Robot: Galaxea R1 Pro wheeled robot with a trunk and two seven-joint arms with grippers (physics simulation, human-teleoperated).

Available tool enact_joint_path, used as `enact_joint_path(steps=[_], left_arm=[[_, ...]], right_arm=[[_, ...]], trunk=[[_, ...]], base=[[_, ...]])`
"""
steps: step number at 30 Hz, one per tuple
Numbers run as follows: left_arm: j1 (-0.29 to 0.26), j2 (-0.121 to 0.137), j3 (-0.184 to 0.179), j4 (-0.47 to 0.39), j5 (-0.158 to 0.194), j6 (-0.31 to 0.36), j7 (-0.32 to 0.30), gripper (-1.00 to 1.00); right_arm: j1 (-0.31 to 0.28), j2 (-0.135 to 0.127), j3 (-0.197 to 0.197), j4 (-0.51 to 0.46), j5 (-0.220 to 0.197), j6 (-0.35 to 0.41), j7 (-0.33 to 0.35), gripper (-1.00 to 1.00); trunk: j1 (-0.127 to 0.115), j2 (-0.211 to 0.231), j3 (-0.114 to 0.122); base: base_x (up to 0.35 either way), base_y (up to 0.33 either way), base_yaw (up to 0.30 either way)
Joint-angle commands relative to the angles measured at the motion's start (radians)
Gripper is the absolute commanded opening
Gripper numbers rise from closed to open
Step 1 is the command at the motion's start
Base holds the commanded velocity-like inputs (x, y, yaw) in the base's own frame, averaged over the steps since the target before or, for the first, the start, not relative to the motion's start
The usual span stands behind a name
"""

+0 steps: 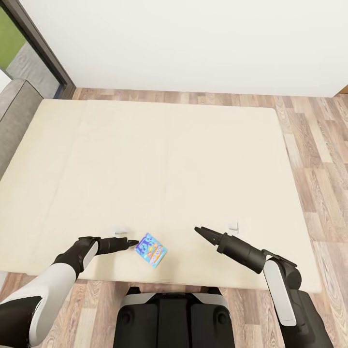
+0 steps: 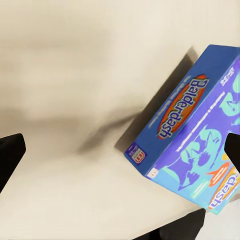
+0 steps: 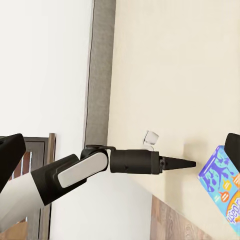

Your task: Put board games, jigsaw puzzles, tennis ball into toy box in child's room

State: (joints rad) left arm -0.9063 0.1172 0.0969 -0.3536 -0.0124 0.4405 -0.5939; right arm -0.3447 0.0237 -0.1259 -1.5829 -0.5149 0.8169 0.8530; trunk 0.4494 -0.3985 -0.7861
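— While the robot is standing at the near edge of the bed (image 1: pixel 159 159), which step is running?

— It is reaching for a blue board game (image 1: pixel 152 249) lying just inside that edge, at about six o'clock.

— And the end effectors?

— The left end effector (image 1: pixel 133 242) is pointing at the box's nine o'clock side, fingers spread in its wrist view, holding nothing. The right end effector (image 1: pixel 200 231) is hovering at three o'clock, well apart, empty; I cannot tell its opening. Next, the left needs to straddle a box edge and close.

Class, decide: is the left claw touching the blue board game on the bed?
Apart. The right wrist view shows bare bed between the left claw tip and the board game.
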Motion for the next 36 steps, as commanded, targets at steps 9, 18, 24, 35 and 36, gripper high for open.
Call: enact_joint_path(steps=[9,18,24,35,36], left_arm=[[0.000,-0.001,0.008,-0.001,0.001,0.013,-0.003,1.00],[0.000,-0.001,0.007,-0.001,0.001,0.015,-0.003,1.00],[0.000,0.000,0.009,-0.001,0.002,0.015,-0.003,1.00],[0.000,0.005,0.013,-0.001,0.003,0.016,-0.015,1.00],[0.000,0.006,0.013,-0.001,0.003,0.016,-0.021,1.00]], right_arm=[[0.000,0.001,-0.002,0.000,-0.001,0.005,0.003,1.00],[0.000,0.001,-0.003,0.000,0.000,0.005,0.002,1.00],[0.000,0.001,-0.003,0.000,0.001,0.005,0.002,1.00],[0.000,0.001,-0.003,0.000,0.000,0.005,0.001,1.00],[0.000,0.001,-0.003,0.000,0.000,0.005,0.001,1.00]], trunk=[[0.001,-0.002,-0.001],[0.001,-0.002,-0.001],[0.001,-0.002,-0.001],[0.001,-0.002,-0.001],[0.001,-0.002,-0.001]], base=[[0.000,-0.022,0.000],[0.000,-0.087,0.000],[0.000,-0.016,0.000],[0.000,-0.001,0.000],[0.000,0.000,0.000]])
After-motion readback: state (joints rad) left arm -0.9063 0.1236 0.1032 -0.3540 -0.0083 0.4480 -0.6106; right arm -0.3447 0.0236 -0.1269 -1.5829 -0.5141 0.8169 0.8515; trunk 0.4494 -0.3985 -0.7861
